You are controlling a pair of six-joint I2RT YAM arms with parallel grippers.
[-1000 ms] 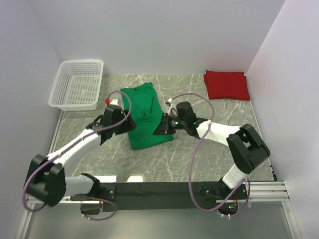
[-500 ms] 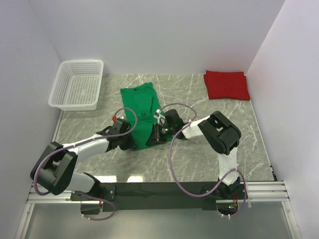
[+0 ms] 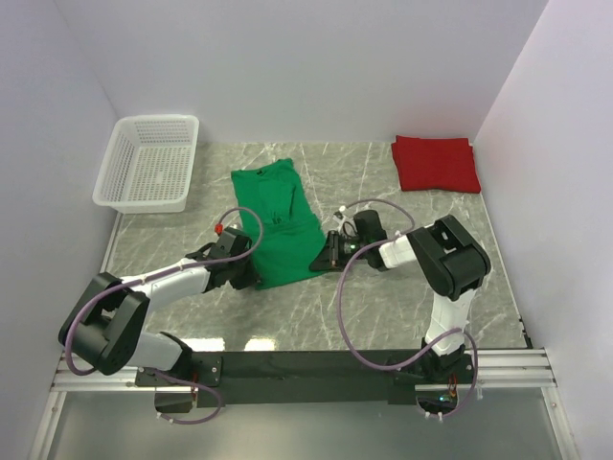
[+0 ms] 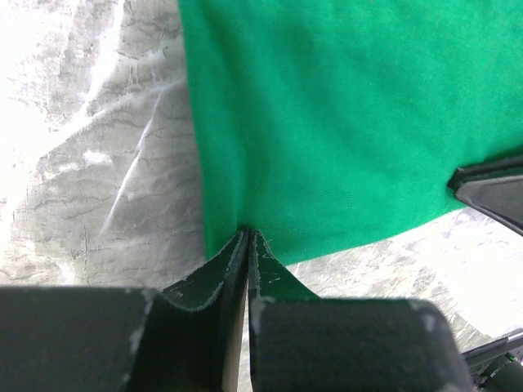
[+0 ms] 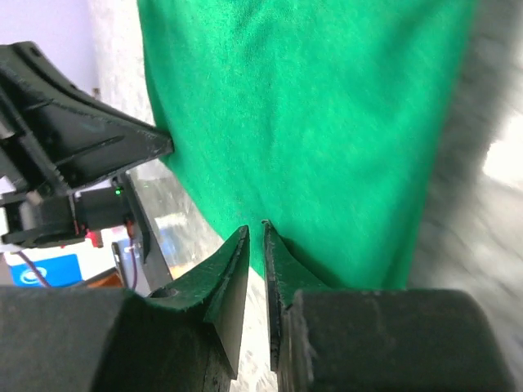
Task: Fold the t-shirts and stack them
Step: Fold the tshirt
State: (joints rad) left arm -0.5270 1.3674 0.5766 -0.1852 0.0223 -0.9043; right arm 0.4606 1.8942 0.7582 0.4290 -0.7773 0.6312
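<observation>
Marble table (image 3: pixel 402 307) holds the green shirt (image 3: pixel 278 225) at its middle, with the folded red shirt (image 3: pixel 436 163) well apart in the far right corner. The left gripper (image 3: pixel 253 279) is pinched tight on the green shirt's near left corner. The right gripper (image 3: pixel 324 259), closed to a slit, nips its near right edge.

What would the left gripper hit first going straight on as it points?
The bright green cloth t-shirt: the left gripper is shut on its edge, and cloth fills the view ahead, depth unclear.

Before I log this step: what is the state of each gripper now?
Left gripper: closed on the green t-shirt near its corner.
Right gripper: nearly closed, seemingly pinching the same shirt's edge.
</observation>
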